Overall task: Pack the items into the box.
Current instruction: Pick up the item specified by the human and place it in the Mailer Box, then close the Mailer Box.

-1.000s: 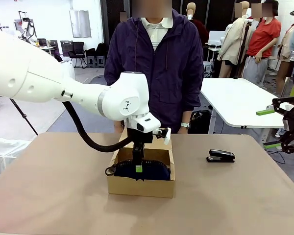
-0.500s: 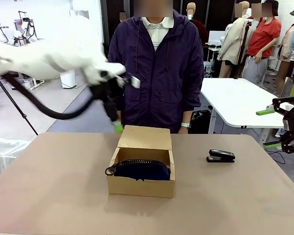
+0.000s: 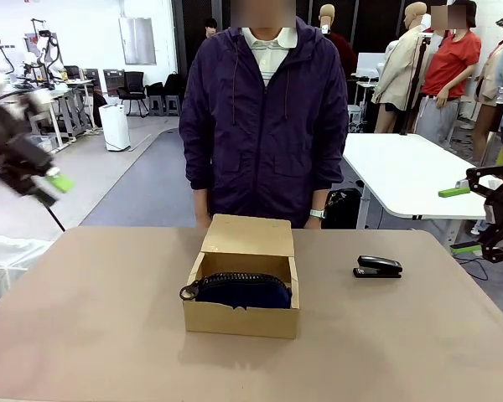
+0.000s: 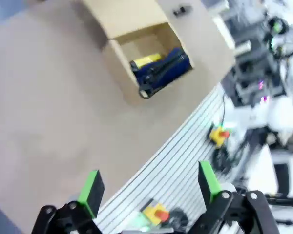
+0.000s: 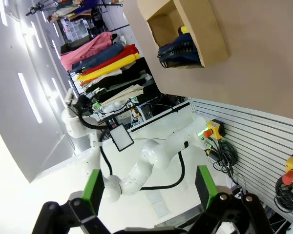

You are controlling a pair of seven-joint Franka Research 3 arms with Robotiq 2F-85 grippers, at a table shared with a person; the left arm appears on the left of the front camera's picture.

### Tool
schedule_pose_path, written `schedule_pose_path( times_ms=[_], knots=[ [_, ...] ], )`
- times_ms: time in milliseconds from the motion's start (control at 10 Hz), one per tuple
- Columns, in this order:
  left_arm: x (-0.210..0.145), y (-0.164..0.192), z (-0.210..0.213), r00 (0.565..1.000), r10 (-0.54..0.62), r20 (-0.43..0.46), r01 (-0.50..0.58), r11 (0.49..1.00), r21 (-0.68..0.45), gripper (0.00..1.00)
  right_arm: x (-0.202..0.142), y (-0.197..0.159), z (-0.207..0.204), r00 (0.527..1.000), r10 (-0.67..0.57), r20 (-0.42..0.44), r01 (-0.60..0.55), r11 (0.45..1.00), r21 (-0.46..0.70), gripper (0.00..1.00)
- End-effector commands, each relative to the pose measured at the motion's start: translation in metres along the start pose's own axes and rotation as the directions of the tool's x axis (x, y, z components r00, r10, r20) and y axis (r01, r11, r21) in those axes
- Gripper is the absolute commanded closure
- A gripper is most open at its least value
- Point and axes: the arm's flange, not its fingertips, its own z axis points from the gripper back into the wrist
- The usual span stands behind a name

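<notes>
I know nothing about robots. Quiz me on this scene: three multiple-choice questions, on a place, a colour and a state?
1. Where is the stapler? A) in the box B) on the table, outside the box C) under the box
2. What colour is the pouch? A) red B) white C) navy blue
3. The box's lid is: A) open B) taped shut C) torn off
Answers: 1 B, it lies on bare table beside the box; 2 C, dark blue shows inside the box; 3 A, the lid is folded back.
</notes>
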Motion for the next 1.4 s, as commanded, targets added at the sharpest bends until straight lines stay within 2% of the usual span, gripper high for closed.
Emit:
schedule_pose_path(
  times_ms=[0,100,200,300,1300],
  knots=[
    [-0.061,0.029,0.011,0.871,0.328,0.366,-0.333,0.942,-0.05,0.0,-0.001,0.004,0.002,1.0,0.0,-0.005,0.0,1.0,-0.006,0.0],
    [-0.078,0.039,0.006,0.848,0.419,0.325,-0.436,0.9,-0.02,0.0,-0.001,0.004,0.002,1.0,0.0,-0.005,0.0,1.0,-0.006,0.0],
    [-0.085,0.047,-0.001,0.855,0.435,0.281,-0.45,0.893,-0.013,0.0,-0.001,0.004,0.002,1.0,0.0,-0.005,0.0,1.0,-0.006,0.0],
    [-0.073,0.048,0.025,0.944,0.271,0.19,-0.275,0.961,-0.006,0.0,-0.001,0.004,0.002,1.0,0.0,-0.005,0.0,1.0,-0.006,0.0],
    [-0.073,0.048,0.025,0.944,0.271,0.19,-0.275,0.961,-0.006,0.0,-0.001,0.004,0.002,1.0,0.0,-0.005,0.0,1.0,-0.006,0.0]
  ],
)
